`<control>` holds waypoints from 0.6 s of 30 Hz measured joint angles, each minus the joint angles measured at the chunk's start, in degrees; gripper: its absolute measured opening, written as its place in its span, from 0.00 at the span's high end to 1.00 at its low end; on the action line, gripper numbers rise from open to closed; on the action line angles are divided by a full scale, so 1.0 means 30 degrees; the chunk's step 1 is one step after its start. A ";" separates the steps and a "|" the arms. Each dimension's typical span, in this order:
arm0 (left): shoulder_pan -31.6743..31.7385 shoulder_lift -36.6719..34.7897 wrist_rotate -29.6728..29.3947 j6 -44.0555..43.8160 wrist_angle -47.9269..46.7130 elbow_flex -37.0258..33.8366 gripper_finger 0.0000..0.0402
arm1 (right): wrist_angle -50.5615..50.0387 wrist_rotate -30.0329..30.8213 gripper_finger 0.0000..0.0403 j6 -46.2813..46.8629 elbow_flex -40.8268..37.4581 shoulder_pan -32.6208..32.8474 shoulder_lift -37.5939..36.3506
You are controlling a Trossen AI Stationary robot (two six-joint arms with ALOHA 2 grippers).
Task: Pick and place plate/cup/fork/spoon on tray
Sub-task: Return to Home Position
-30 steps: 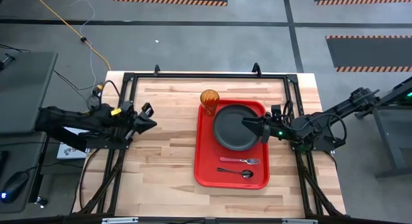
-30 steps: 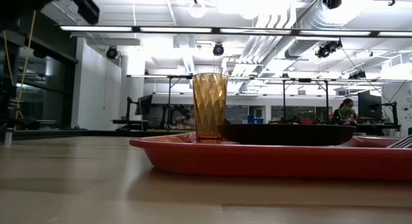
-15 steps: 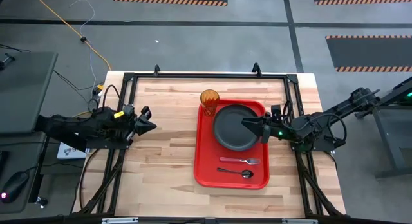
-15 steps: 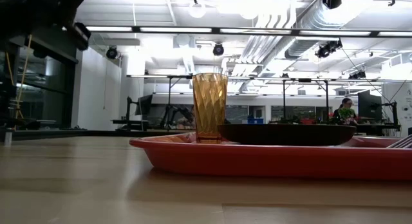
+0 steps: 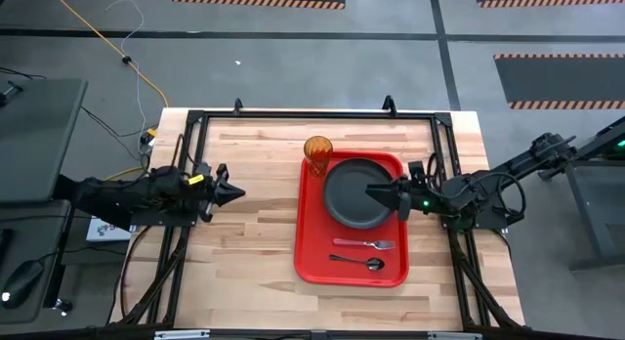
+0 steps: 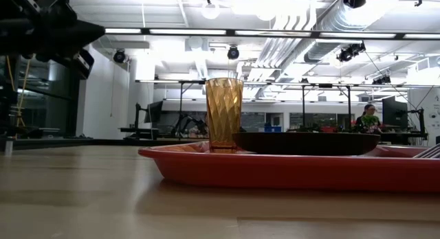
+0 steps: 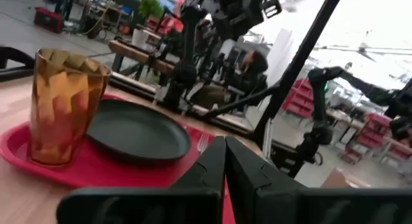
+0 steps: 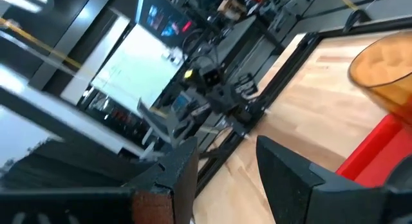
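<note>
The red tray lies on the table right of centre. On it rest the dark plate, the amber cup upright at the tray's far left corner, the pink-handled fork and the spoon near the tray's near edge. My left gripper is shut and empty above the bare wood left of the tray, pointing toward the tray; it also shows in the low view. My right gripper is open and empty, and it reaches in over the plate's right part.
The black frame rails run along the table's far, left and right sides. Bare wood lies between the left gripper and the tray. A person sits far off in the room behind the table.
My left gripper has come down and a little toward the table's near edge, staying left of the tray. The things on the tray have kept still.
</note>
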 joint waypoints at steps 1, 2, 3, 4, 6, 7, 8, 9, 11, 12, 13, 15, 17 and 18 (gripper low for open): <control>0.0000 0.0003 0.0000 0.0133 -0.0121 0.0000 1.00 | -0.0058 -0.0335 0.63 -0.0049 0.0000 0.0000 -0.0007; 0.0000 -0.0005 0.0000 0.0183 -0.0211 0.0000 1.00 | -0.0120 -0.0679 0.63 -0.0170 0.0000 0.0002 -0.0007; 0.0000 -0.0005 -0.0004 0.0186 -0.0283 0.0000 1.00 | -0.0159 -0.0993 0.63 -0.0308 0.0000 0.0000 -0.0007; 0.0000 0.0000 -0.0003 0.0190 -0.0317 0.0000 1.00 | -0.0184 -0.1286 0.63 -0.0333 0.0000 -0.0002 -0.0028; 0.0000 -0.0005 -0.0007 0.0189 -0.0261 0.0000 1.00 | -0.0371 -0.1803 0.65 -0.0178 0.0000 -0.0182 -0.0245; 0.0000 -0.0005 -0.0007 0.0159 -0.0249 0.0000 1.00 | -0.0469 -0.2320 0.67 -0.0163 0.0000 -0.0344 -0.0419; 0.0000 -0.0005 -0.0007 0.0078 -0.0263 0.0000 1.00 | -0.0695 -0.2870 0.69 -0.0249 0.0000 -0.0523 -0.0640; 0.0000 -0.0005 -0.0020 0.0079 -0.0257 0.0000 1.00 | -0.0914 -0.3391 0.73 -0.0547 0.0000 -0.0701 -0.0904; 0.0000 -0.0005 -0.0033 0.0081 -0.0252 0.0000 1.00 | -0.1734 -0.4291 0.82 -0.1529 0.0000 -0.1083 -0.1543; 0.0000 -0.0005 -0.0039 0.0081 -0.0256 0.0000 1.00 | -0.2393 -0.4685 0.88 -0.2059 0.0000 -0.1334 -0.1963; 0.0000 -0.0005 -0.0036 0.0081 -0.0251 0.0000 1.00 | -0.3065 -0.5086 0.93 -0.2547 0.0000 -0.1629 -0.2422; 0.0000 -0.0005 -0.0036 0.0081 -0.0256 0.0000 1.00 | -0.4807 -0.5718 0.98 -0.3299 0.0000 -0.2312 -0.3433; 0.0000 -0.0005 -0.0036 0.0081 -0.0256 0.0000 1.00 | -0.6483 -0.6503 0.95 -0.3970 0.0000 -0.3009 -0.4517; 0.0000 -0.0005 -0.0036 0.0075 -0.0256 0.0000 1.00 | -0.7225 -0.6993 0.95 -0.4439 0.0000 -0.3356 -0.5048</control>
